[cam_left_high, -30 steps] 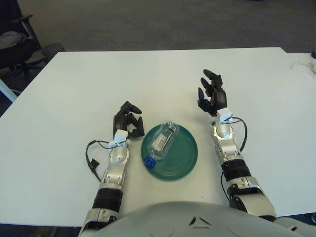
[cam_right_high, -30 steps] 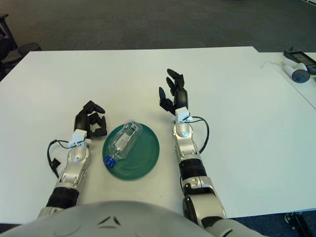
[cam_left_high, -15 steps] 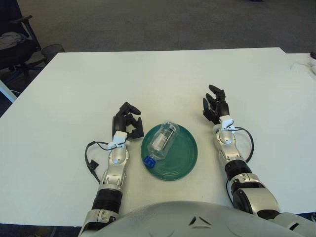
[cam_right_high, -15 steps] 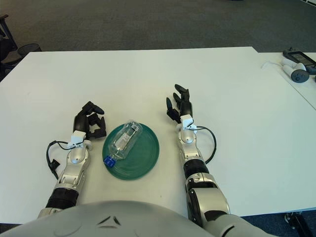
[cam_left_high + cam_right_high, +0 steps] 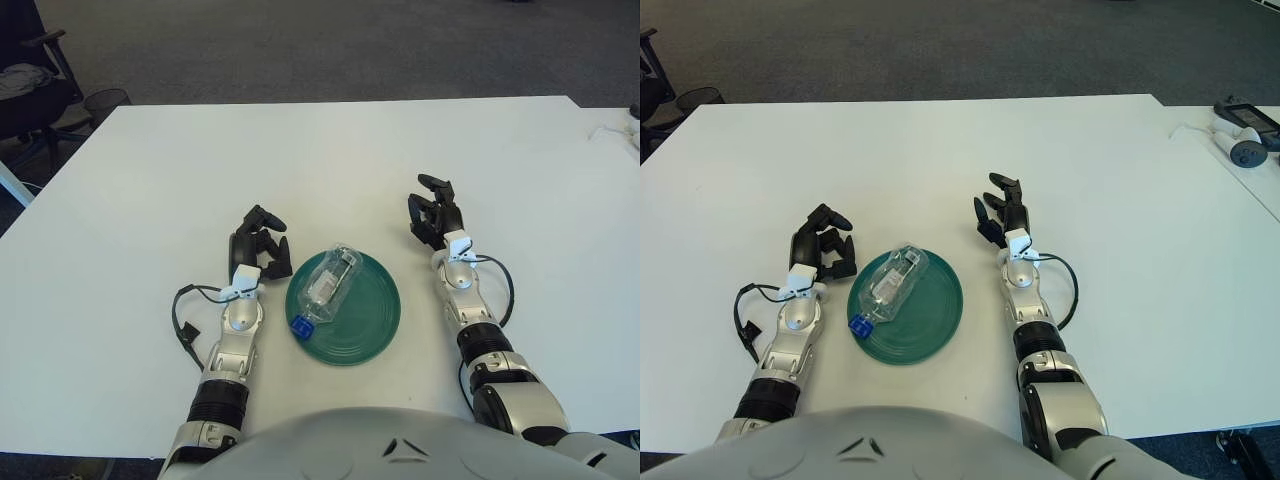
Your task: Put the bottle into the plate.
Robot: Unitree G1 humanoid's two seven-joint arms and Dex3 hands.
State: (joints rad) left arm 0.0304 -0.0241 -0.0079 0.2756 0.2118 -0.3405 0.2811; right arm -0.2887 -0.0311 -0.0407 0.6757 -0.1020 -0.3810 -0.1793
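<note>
Bottle is lying on its side in the plate, cap poking over the near-left rim, both hands empty — left hand curled just left of the plate, right hand loosely open to its right — so honestly a stray nudge could roll it out.

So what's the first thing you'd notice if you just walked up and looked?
Probably the round green plate near the front of the white table, with a clear bottle lying on its side in it, blue cap toward the robot. Then the two black hands beside it: the left hand curled, the right hand empty.
</note>
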